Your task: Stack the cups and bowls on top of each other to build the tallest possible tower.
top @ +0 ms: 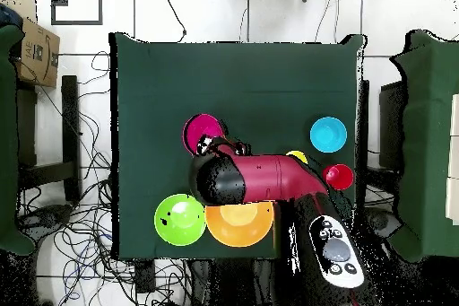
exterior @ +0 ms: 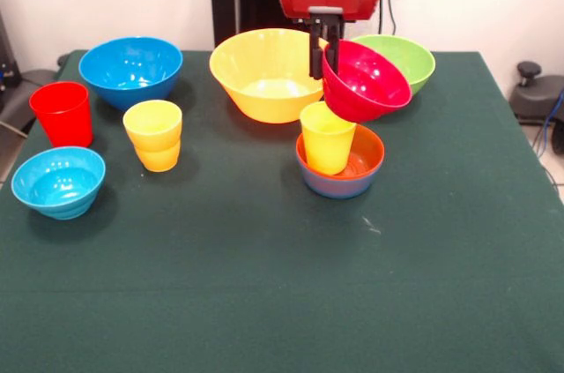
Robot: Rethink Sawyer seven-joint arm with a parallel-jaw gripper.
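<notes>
While the fingers (exterior: 322, 60) pinch the tilted crimson bowl's (exterior: 365, 82) rim, the gripper points down at a slight tilt, holding it clear above the yellow cup (exterior: 327, 138) standing in the orange bowl (exterior: 363, 164) on the tabletop (exterior: 264, 285).

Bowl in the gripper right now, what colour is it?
Crimson; the bowl hangs tilted from the gripper, clearest in the front view.

cups and bowls on the green table

we see a crimson bowl (exterior: 366, 82) tilted, lifted above a yellow cup (exterior: 327, 137) standing in an orange-red bowl (exterior: 363, 164) nested in a blue one. behind: large yellow-orange bowl (exterior: 267, 73), lime bowl (exterior: 408, 57). left: blue bowl (exterior: 130, 70), red cup (exterior: 63, 113), stacked yellow cups (exterior: 154, 134), light-blue bowl (exterior: 58, 181).
</notes>
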